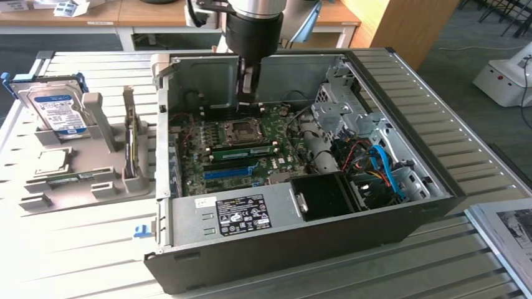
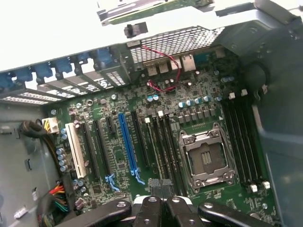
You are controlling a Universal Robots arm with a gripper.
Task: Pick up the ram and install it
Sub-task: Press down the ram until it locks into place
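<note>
A: Where's the arm?

B: In the exterior view it comes straight down from the top of the picture, its dark wrist upright over the open computer case [image 1: 415, 156]. The gripper [image 1: 246, 93] hangs inside the case, near the back wall, above the motherboard [image 1: 241, 156] and just behind the empty CPU socket [image 1: 243, 129].

A: And the fingers?

B: Pressed together. In the wrist view the gripper [image 2: 163, 201] shows its black fingers [image 2: 150, 208] meeting side by side, with nothing between the tips.

A: Where's the ram?

B: A long green ram stick [image 1: 243, 149] lies in a slot on the motherboard, just in front of the CPU socket as the exterior view sees it, well below the gripper and apart from it. The bright blue slot [image 1: 228, 171] lies nearer the front of the case.

A: What does the wrist camera see?

B: The board from above: the CPU socket [image 2: 207, 158], black memory slots [image 2: 163, 142] beside it, and the blue slot [image 2: 128, 142] further off.

A: Outside the case?

B: On the desk [image 1: 91, 249], at the exterior view's left, a grey holder [image 1: 83, 180] carries a hard drive [image 1: 58, 109] standing upright.
</note>
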